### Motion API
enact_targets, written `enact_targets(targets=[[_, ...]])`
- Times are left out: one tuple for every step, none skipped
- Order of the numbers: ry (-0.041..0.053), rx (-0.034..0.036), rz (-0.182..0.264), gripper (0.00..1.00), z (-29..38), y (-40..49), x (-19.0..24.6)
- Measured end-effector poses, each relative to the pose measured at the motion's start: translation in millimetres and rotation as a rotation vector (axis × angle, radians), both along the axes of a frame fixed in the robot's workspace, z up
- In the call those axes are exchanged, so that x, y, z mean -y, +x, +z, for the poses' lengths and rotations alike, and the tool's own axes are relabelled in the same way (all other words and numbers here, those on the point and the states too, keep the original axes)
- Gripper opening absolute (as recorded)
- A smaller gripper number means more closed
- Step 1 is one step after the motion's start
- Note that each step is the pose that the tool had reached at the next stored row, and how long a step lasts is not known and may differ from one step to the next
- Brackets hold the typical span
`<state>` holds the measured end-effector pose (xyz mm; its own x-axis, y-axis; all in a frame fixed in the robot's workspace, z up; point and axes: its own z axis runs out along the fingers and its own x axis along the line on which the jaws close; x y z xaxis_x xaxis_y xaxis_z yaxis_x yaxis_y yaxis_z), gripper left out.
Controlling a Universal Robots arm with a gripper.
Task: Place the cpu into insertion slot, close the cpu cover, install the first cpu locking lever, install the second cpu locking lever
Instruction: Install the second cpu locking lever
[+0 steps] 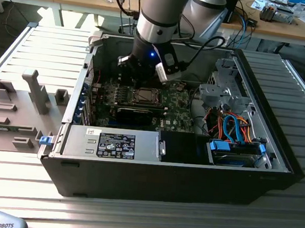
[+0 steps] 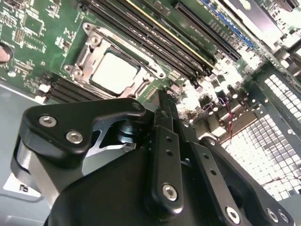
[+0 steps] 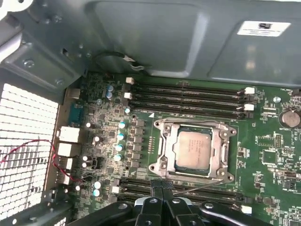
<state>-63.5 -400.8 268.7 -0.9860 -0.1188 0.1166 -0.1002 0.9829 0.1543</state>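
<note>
- The gripper (image 2: 162, 101) has its two black fingers (image 3: 157, 188) pressed together with nothing between them; its tip hangs just above the green motherboard (image 3: 263, 155) at one edge of the insertion slot (image 3: 162, 162).
- In the first wrist view a thin metal lever (image 3: 197, 187) runs along that same socket edge, right beside the fingertips.
- The cpu (image 3: 193, 149) lies flat in the insertion slot, its silver-grey top showing through the square window of the cpu cover (image 3: 221, 146), which lies down over it.
- Long black memory slots (image 3: 188, 96) run along both sides of the socket.
- In the exterior view the arm (image 1: 158, 18) reaches down into the open computer case (image 1: 277, 151), over the socket (image 1: 143, 96) near the case's far wall.
- The case lies on a ribbed metal table (image 1: 50, 57); grey fixture blocks (image 1: 34, 90) stand towards the table's edge on the exterior view's left.
</note>
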Motion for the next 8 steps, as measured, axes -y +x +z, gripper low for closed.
enact_targets(targets=[[-0.0001,-0.006,0.0,0.11,-0.1,1.5,1.4],[0.0002,-0.0102,0.0,0.11,-0.5,2.1,4.3],[0.0008,-0.0115,0.0,0.11,-1.0,2.2,7.9],[0.0013,-0.0121,0.0,0.11,-1.4,2.2,10.9],[0.0025,-0.0123,0.0,0.11,-2.6,2.2,15.8],[0.0041,-0.0124,0.0,0.11,-4.0,2.2,18.3],[0.0064,-0.0124,0.0,0.11,-5.2,2.2,19.2],[0.0151,-0.0125,0.0,0.11,-6.6,2.7,19.3]])
